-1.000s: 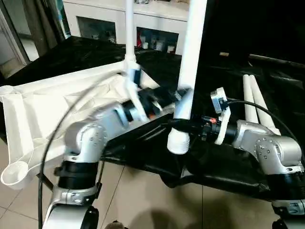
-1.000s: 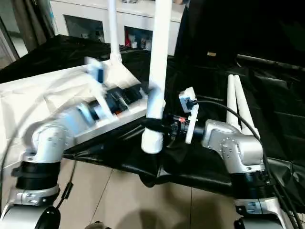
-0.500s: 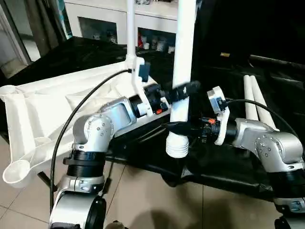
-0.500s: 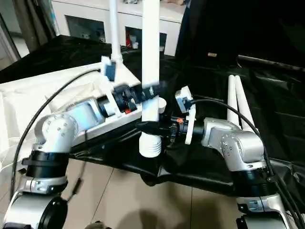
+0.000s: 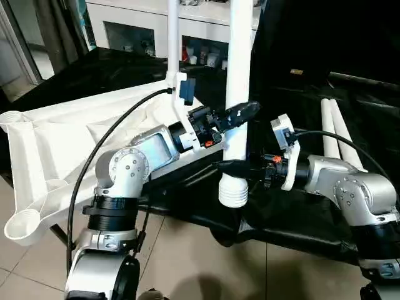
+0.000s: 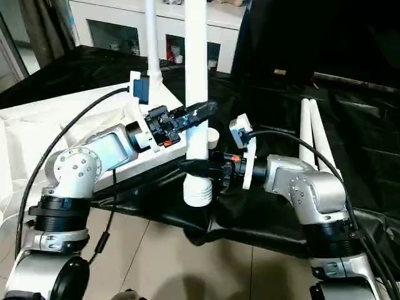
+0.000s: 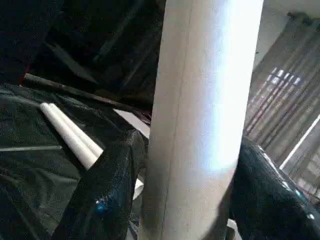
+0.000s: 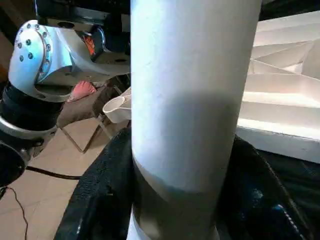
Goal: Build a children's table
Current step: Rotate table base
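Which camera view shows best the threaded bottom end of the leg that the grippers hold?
The left eye view: the leg's ribbed end hangs free below the right gripper. The wrist views show its smooth shaft between fingers.

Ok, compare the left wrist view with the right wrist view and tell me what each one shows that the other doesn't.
Left wrist view alone: two spare legs lying side by side on the black cloth, with curtains behind.

Right wrist view alone: the tabletop's ribbed underside, the tiled floor, and the left arm's silver joint.

Both: the upright white leg close up, with that arm's black end effector fingers on either side of it.
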{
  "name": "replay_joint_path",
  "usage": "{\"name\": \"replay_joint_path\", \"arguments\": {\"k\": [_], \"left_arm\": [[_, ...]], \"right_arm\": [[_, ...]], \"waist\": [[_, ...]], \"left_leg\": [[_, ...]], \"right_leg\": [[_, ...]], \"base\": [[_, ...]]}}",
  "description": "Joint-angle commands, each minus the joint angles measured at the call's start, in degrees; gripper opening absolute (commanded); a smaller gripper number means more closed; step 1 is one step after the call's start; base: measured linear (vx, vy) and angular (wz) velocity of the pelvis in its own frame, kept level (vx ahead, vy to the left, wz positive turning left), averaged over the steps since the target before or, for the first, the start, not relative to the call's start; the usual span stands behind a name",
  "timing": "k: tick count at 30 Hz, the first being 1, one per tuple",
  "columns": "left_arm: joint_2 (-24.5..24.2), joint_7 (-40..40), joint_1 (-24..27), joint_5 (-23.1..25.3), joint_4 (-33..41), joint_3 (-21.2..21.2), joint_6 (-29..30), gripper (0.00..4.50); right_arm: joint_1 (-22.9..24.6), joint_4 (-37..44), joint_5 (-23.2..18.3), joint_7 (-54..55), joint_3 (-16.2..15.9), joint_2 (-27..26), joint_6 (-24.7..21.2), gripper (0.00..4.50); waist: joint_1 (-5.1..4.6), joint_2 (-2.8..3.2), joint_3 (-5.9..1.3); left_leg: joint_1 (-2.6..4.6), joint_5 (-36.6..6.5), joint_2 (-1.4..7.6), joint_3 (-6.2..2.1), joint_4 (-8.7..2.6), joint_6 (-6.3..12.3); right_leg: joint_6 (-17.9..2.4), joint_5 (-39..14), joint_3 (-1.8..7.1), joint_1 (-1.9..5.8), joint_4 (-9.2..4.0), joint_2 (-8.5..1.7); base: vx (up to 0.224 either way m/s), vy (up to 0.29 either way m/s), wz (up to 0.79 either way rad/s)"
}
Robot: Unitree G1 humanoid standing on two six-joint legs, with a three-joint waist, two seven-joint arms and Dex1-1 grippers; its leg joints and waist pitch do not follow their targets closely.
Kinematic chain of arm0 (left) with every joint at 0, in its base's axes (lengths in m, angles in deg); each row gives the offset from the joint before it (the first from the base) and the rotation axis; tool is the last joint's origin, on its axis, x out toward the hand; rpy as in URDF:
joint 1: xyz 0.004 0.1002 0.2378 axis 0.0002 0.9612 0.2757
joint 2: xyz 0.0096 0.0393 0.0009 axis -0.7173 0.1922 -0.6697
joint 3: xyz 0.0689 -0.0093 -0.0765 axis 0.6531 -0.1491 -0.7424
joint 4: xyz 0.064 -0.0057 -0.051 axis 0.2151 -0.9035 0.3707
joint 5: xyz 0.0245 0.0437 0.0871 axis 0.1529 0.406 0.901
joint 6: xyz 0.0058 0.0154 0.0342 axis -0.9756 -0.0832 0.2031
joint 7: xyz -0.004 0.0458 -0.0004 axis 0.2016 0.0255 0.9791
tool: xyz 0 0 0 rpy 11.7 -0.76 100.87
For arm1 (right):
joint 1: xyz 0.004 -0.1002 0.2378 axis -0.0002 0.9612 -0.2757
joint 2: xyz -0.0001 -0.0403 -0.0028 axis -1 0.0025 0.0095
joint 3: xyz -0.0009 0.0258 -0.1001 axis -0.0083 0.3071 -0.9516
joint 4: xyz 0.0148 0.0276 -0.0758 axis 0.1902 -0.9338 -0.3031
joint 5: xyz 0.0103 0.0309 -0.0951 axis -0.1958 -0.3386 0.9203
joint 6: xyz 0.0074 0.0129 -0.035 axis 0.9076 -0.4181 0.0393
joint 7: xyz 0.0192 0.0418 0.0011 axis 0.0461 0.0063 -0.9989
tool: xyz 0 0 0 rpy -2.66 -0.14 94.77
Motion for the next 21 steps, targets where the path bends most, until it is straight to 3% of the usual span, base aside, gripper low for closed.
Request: {"name": "replay_joint_path", "arguments": {"k": [1,5,7,10,14,16,17,18,20,21], "left_arm": [[0.10,2.53,-0.84,0.56,0.56,-1.27,-0.46,2.31],[0.15,3.94,-0.69,1.66,0.76,-1.54,-1.75,2.01],[-0.10,4.88,-0.71,2.53,1.41,-1.21,-2.58,1.94],[-0.08,7.98,-0.99,4.31,4.27,-0.83,-3.49,1.89],[0.50,11.57,-1.14,5.76,6.55,-0.97,-4.05,1.86],[0.32,16.12,-1.32,11.04,7.75,0.61,-6.68,1.86],[0.27,16.49,-1.34,11.46,7.85,0.73,-6.84,1.86],[-0.05,18.99,-1.43,14.30,8.57,1.63,-7.97,1.86],[-0.38,22.12,-1.64,17.26,9.53,2.48,-9.10,1.85],[-0.32,22.63,-1.71,17.41,9.87,2.55,-8.93,1.85]], "right_arm": [[-1.08,1.00,-0.13,-0.57,-0.34,0.19,1.40,1.87],[-1.23,0.70,0.01,-0.08,-0.37,-0.26,1.45,1.87],[-1.48,0.58,-0.02,0.77,-0.17,-0.71,0.90,2.56],[-1.50,1.85,0.79,2.69,-0.63,-1.66,1.06,2.66],[-1.38,3.48,5.05,7.47,-2.43,-3.33,4.26,3.03],[-2.68,2.13,9.27,15.34,-3.30,-6.91,5.89,3.03],[-2.87,1.86,9.73,16.21,-3.38,-7.28,6.02,3.03],[-4.21,-0.18,12.73,22.25,-3.72,-9.85,6.84,3.03],[-5.73,-3.24,14.79,28.49,-3.16,-12.77,6.88,3.03],[-6.09,-4.23,15.13,29.84,-2.97,-13.50,6.95,3.03]], "waist": [[0.12,0.21,-3.87],[0.13,0.19,-3.84],[0.07,0.40,-3.86],[-0.07,0.33,-3.85],[-0.18,0.15,-3.80],[-0.39,0.21,-3.66],[-0.70,0.17,-3.72],[-0.77,-0.18,-3.72],[-1.27,0.16,-3.68],[-1.45,0.01,-3.61]], "left_leg": [[0.87,-9.01,3.51,-1.26,-4.46,-0.70],[0.81,-8.89,3.42,-1.22,-4.42,-0.49],[0.83,-8.82,3.47,-1.27,-4.44,-0.46],[0.94,-9.63,3.63,-1.37,-4.56,-1.00],[0.80,-8.93,3.69,-1.43,-4.66,-1.66],[0.90,-9.61,3.51,-1.35,-4.76,-1.74],[0.88,-9.83,3.52,-1.44,-4.87,-2.15],[0.83,-9.52,3.57,-1.53,-4.93,-2.44],[1.08,-10.28,3.47,-1.46,-5.10,-3.36],[1.07,-10.51,3.43,-1.42,-5.14,-3.40]], "right_leg": [[-7.12,-13.34,3.63,3.27,-5.05,-5.98],[-6.98,-13.61,3.65,3.29,-5.12,-5.97],[-6.90,-13.49,3.62,3.24,-5.14,-5.92],[-7.04,-13.10,3.63,3.22,-5.04,-5.93],[-6.57,-12.51,3.66,3.18,-4.85,-5.91],[-6.00,-13.90,3.68,2.96,-5.14,-5.80],[-5.53,-14.40,3.68,2.99,-5.12,-5.77],[-5.38,-14.29,3.69,3.04,-5.01,-5.83],[-5.17,-15.39,3.77,2.79,-5.09,-5.90],[-5.08,-15.52,3.78,2.81,-5.14,-5.83]], "base": [[0.000,0.000,0.00],[0.000,0.000,0.00],[0.000,0.000,0.00],[0.000,0.000,0.00],[0.000,0.000,0.00],[0.000,0.000,0.00],[0.000,0.000,0.00],[0.000,0.000,0.00],[0.000,0.000,0.00],[0.000,0.000,0.00]]}}
